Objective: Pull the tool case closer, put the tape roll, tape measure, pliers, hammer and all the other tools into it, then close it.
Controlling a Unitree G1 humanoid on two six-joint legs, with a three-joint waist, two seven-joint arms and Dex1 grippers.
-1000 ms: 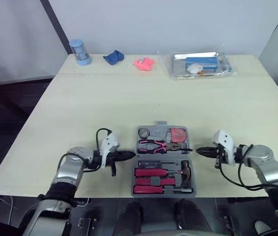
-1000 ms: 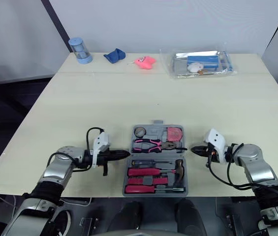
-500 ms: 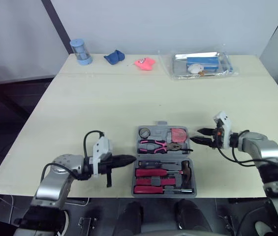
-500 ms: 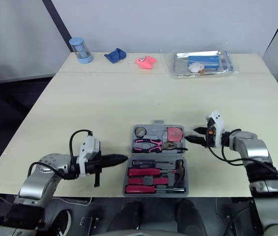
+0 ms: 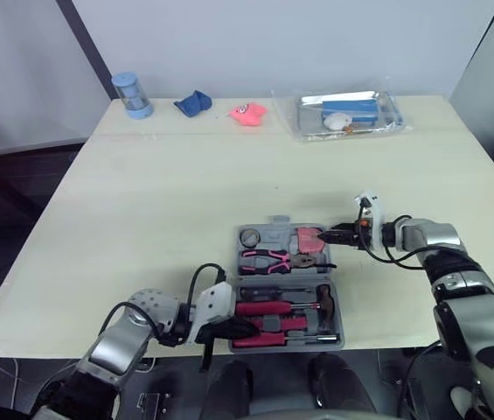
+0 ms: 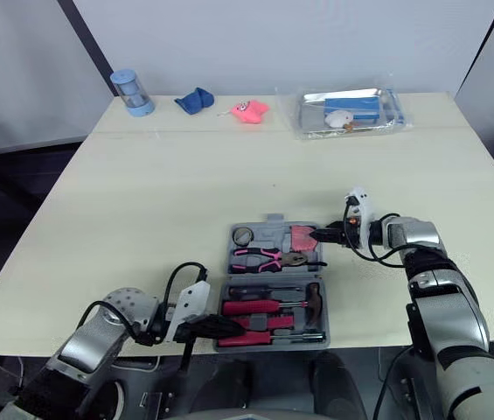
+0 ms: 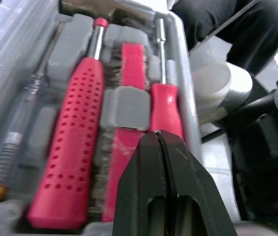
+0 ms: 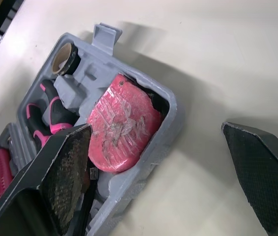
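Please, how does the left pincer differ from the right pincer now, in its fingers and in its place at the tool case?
The left pincer has its fingers shut together; the right pincer has its fingers spread open. The left pincer is at the near half of the tool case, over the red screwdriver handle; the right pincer is at the far half, by the pink tape measure. Both hold nothing and point inward at the case.

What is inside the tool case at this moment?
Tape roll, tape measure, pliers, hammer and a red screwdriver sit in the tool case's slots. The left gripper covers its near left corner.
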